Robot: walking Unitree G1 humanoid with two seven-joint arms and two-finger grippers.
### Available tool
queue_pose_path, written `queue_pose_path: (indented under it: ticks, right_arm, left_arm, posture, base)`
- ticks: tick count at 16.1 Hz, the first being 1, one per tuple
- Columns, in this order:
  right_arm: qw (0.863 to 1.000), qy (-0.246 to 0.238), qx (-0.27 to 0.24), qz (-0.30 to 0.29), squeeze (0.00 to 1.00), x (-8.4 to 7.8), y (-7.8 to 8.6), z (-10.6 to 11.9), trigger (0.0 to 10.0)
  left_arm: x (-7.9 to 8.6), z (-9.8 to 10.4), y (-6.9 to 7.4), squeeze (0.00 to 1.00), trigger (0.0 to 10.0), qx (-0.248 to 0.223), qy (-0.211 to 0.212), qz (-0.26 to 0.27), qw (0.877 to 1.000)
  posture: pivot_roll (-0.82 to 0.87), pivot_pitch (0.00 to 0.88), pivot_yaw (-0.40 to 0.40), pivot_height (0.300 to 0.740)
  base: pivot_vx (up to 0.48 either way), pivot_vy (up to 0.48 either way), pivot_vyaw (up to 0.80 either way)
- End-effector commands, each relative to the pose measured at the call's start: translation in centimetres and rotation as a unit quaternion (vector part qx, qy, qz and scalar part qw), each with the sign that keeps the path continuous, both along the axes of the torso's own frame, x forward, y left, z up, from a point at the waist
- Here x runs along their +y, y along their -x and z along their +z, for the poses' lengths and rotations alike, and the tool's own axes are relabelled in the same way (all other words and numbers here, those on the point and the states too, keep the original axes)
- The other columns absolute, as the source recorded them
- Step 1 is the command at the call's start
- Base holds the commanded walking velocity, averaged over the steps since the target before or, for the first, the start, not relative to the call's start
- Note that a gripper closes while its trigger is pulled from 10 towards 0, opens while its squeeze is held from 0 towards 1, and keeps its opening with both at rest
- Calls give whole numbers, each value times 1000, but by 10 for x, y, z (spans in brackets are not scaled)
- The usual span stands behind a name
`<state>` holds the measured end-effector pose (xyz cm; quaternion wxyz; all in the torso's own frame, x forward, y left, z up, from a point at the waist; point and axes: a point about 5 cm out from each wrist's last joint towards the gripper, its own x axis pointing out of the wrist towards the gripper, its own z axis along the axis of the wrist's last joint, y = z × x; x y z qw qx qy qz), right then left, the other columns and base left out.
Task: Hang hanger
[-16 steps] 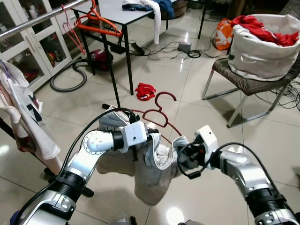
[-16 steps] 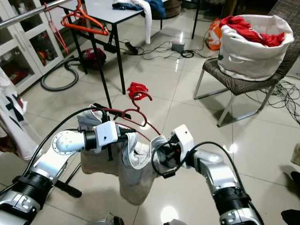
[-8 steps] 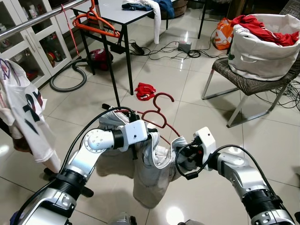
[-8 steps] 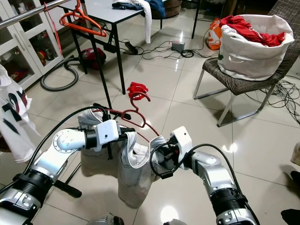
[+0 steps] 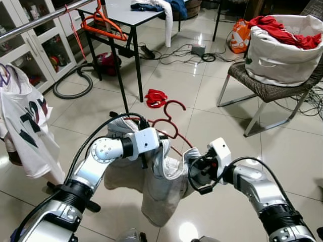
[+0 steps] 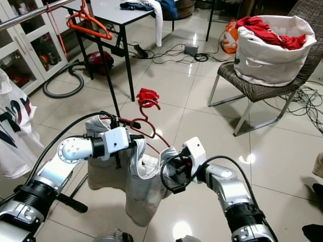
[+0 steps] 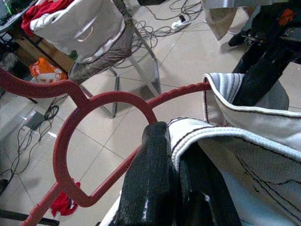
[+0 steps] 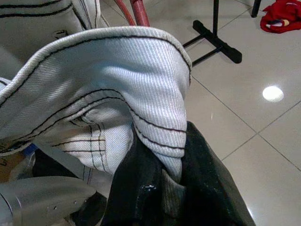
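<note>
A dark red hanger [image 5: 169,108] sits inside a white garment [image 5: 162,187] with black stitching, held up between my two arms over the tiled floor. Its hook points away from me. My left gripper [image 5: 159,145] is shut on the garment's edge right beside the hanger's neck [image 7: 69,141]; the gripper [image 7: 177,157] pinches the hem. My right gripper [image 5: 195,169] is shut on the garment's waistband, with cloth draped over its fingers [image 8: 141,188]. A metal clothes rail [image 5: 40,19] runs at the upper left.
An orange hanger [image 5: 104,27] and a white printed jersey [image 5: 22,128] hang on the rail. A black-legged table [image 5: 132,15], a vacuum hose [image 5: 74,83], a red cloth [image 5: 156,97] on the floor and a chair with a laundry basket [image 5: 282,50] stand beyond.
The two grippers have drawn slightly closer and the garment hangs a little lower between them. The jersey and the orange hanger on the rail have swung.
</note>
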<state>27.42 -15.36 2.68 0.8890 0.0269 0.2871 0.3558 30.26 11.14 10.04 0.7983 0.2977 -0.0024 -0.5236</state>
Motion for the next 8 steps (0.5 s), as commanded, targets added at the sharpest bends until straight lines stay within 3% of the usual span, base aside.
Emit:
queue_pose_path:
  ticks: [1,4,5,6,8]
  right_arm:
    - [999,-23,-48,9,0,12,-15,19,10000]
    - [998,-30,-53,2,0,15,-16,18,10000]
    - [998,-34,-57,-5,0,17,-16,16,10000]
    - [997,-40,-62,-15,0,20,-17,16,10000]
    - [995,-44,-82,-40,4,24,-21,14,10000]
  left_arm:
    - [-8,8,-2,0,10000,-23,-4,-26,999]
    - [-6,9,-3,0,10000,-30,-16,-31,999]
    - [-4,10,-3,804,10000,-30,-19,-31,999]
    - [-2,10,-4,1000,10000,-30,-26,-34,999]
    - [3,12,-5,1000,10000,-35,-43,-41,998]
  posture:
    - [-101,0,58,740]
    - [-97,0,64,740]
    - [-96,0,66,740]
    - [-94,0,70,740]
    - [-85,0,78,740]
  base:
    - [0,0,0]
    - [0,0,0]
    - [0,0,0]
    - [0,0,0]
    - [0,0,0]
